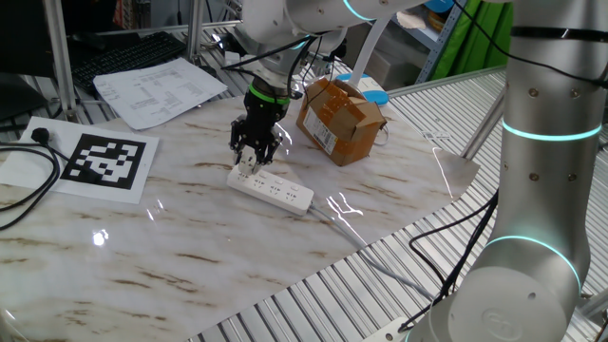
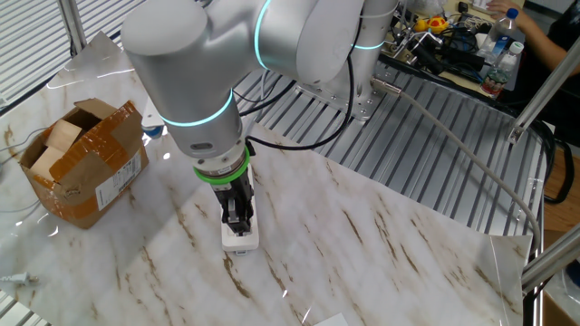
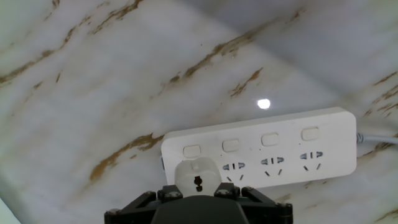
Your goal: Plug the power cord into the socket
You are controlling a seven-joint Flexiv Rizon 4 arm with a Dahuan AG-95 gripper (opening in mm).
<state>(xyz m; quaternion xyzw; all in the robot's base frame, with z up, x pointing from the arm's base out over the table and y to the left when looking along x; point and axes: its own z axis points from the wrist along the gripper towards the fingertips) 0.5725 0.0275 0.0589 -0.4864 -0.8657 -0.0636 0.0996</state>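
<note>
The socket (image 3: 280, 143) is a long white power strip lying flat on the marble table, with a row of outlets and buttons. My gripper (image 3: 198, 191) is shut on the power cord, a small white rounded plug piece with a dark mark. The plug sits over the strip's leftmost outlet in the hand view, hiding it; whether its pins are in cannot be told. In one fixed view the gripper (image 1: 255, 147) points straight down at the left end of the socket (image 1: 275, 188). In the other fixed view the gripper (image 2: 237, 213) covers most of the socket (image 2: 241, 238).
A brown cardboard box (image 1: 339, 119) stands just behind the strip, also seen as the box (image 2: 82, 163) at the left. A thin pale cable (image 1: 332, 220) trails from the strip's right end. A marker sheet (image 1: 104, 161), papers (image 1: 157, 90) and a black cable (image 1: 28, 190) lie at the left.
</note>
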